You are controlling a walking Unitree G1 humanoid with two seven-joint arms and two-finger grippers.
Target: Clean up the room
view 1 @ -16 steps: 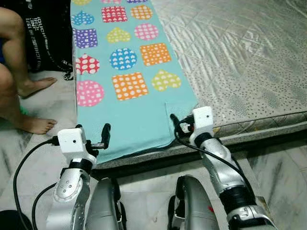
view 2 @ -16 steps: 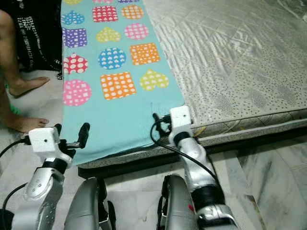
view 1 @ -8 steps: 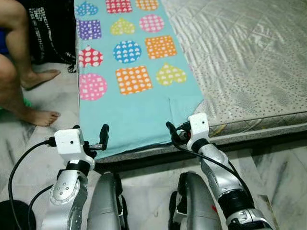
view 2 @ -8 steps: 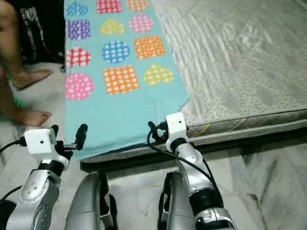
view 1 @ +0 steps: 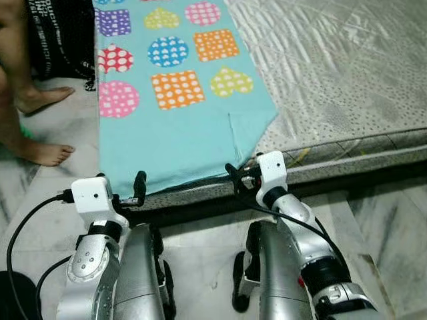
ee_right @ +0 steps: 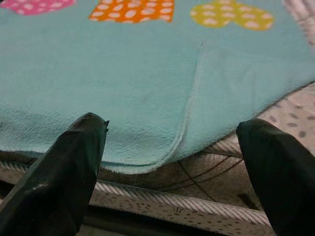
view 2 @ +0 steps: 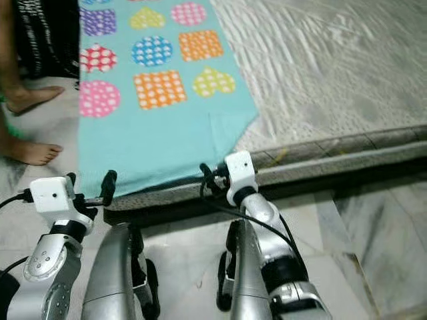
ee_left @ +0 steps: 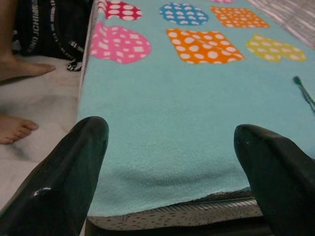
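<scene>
Grippers first: your left gripper [view 1: 137,190] is spread wide, holding nothing, at the blanket's [view 1: 180,127] near-left corner on the mattress [view 1: 347,73] edge. Your right gripper [view 1: 239,179] is equally wide and unladen, at the blanket's near-right corner, where a seam runs. The teal blanket, patterned with dotted hearts, circles and squares, lies flat along the mattress's left side. A person's feet [view 1: 40,152] rest on the floor [view 1: 53,180] left of it, beside a black bag [view 1: 60,33].

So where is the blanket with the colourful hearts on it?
The turquoise blanket lies along the left side of the mattress, its near edge just ahead of both open grippers, with a person's bare foot on the floor to its left.
</scene>
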